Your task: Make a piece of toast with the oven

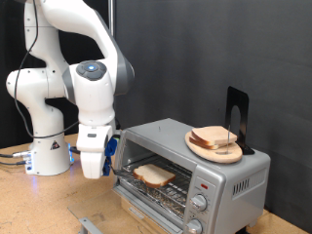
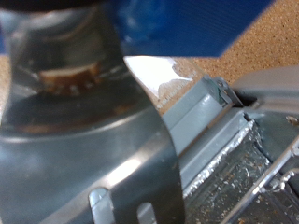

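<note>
Exterior view: a white robot arm (image 1: 88, 83) is seen at the left of the frame, bent down toward a silver oven (image 1: 195, 174) at the lower right.
Pincer: the pincer (image 1: 95, 168) is held low beside the left end of the oven's open front; it is closed on a metal utensil; how far it is spread cannot be told, as the fingertips are not clearly shown in either view.
Piece of toast: one slice of bread (image 1: 154, 175) is seen lying flat on the wire rack (image 1: 168, 190) inside the oven, near the middle of the frame's lower half.
Oven: the door is open; round knobs (image 1: 201, 195) are seen on the front panel at the right end.
Top of oven: a round wooden plate (image 1: 215, 149) with more bread slices (image 1: 214, 137) rests on the oven's roof, and a black stand (image 1: 237, 115) rises just behind it.
Worktop: a wooden worktop (image 1: 58, 200) carries the oven and the arm's base.
Wrist view: a blurred grey metal utensil (image 2: 112, 140) fills the frame's left, with a grey metal edge of the oven (image 2: 210, 117) and a crumb-flecked tray surface (image 2: 238, 182) at the lower right; the bread cannot be made out here.
</note>
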Action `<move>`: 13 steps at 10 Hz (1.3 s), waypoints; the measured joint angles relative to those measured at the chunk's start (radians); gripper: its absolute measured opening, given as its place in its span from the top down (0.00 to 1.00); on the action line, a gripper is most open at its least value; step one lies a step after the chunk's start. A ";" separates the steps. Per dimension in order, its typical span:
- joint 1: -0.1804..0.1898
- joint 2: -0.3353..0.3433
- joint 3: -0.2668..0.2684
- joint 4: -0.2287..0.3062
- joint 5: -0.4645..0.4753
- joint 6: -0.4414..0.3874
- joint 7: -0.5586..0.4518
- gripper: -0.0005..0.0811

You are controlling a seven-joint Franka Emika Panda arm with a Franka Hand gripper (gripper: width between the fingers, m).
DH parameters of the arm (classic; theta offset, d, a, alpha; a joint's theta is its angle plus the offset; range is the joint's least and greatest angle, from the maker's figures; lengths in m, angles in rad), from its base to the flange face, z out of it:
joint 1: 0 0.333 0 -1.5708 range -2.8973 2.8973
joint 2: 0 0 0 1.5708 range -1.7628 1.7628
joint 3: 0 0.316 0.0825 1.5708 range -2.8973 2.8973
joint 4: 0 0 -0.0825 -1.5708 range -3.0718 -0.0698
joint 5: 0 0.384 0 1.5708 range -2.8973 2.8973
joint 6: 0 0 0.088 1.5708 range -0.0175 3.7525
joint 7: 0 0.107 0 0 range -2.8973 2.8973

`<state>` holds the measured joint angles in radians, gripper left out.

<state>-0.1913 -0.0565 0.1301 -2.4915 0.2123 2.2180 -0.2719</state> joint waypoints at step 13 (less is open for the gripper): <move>0.029 0.019 0.078 0.032 0.035 0.057 0.048 0.50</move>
<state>-0.1627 -0.0374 0.2079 -2.4600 0.2474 2.2754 -0.2235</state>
